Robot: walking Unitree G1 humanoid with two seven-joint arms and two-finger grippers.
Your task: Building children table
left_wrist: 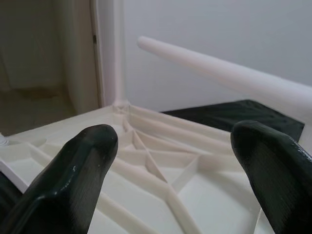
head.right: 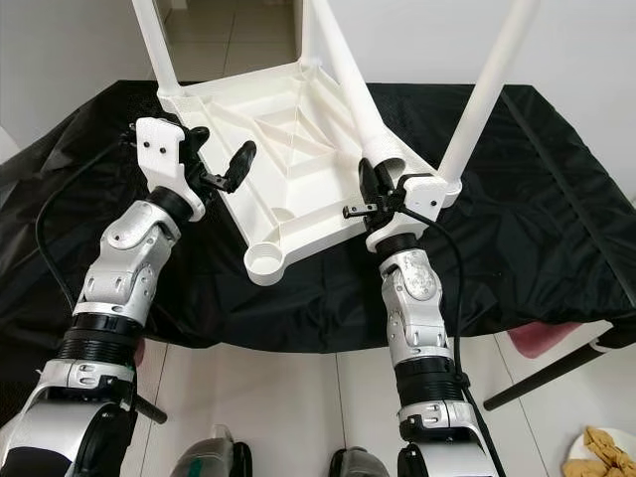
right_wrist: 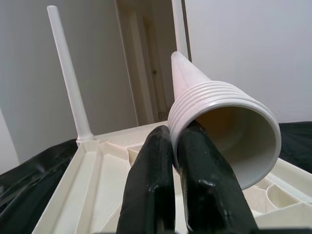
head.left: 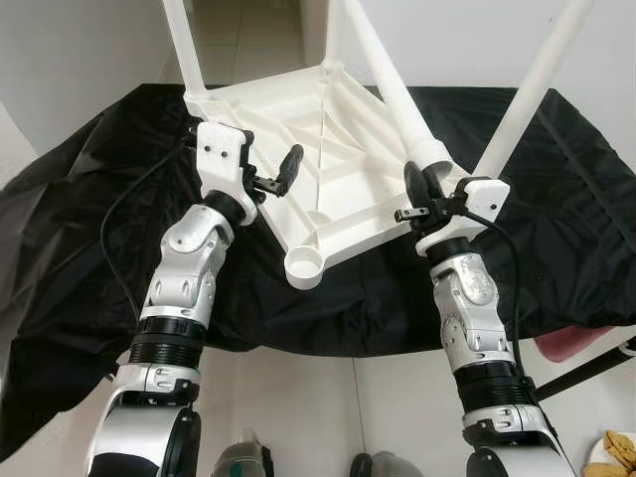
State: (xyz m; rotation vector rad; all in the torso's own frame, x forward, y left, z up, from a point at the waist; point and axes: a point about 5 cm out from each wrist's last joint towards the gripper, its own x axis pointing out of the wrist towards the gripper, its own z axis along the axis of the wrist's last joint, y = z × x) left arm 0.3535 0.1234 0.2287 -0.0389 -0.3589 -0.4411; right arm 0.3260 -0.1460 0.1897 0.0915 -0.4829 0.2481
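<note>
A white plastic children's table (head.left: 328, 149) lies upside down on a black cloth (head.left: 89, 229). White legs stand up from its far left corner (head.left: 179, 40) and its right corner (head.left: 537, 79). The socket at the near corner (head.left: 304, 268) holds no leg. My right gripper (head.left: 417, 194) is shut on the rim of a loose white leg (head.left: 393, 89), pinching its wide threaded end (right_wrist: 229, 131) just above the table's right side. My left gripper (head.left: 270, 177) hovers open over the table's left edge, its fingers (left_wrist: 83, 165) wide apart with nothing between them.
The black cloth drapes down toward a pale tiled floor (head.left: 328, 407). A pink object (head.left: 571, 343) and a black rod (head.left: 586, 373) lie at the near right, with a plate of food (head.left: 616, 452) in the corner. A doorway opens behind the table.
</note>
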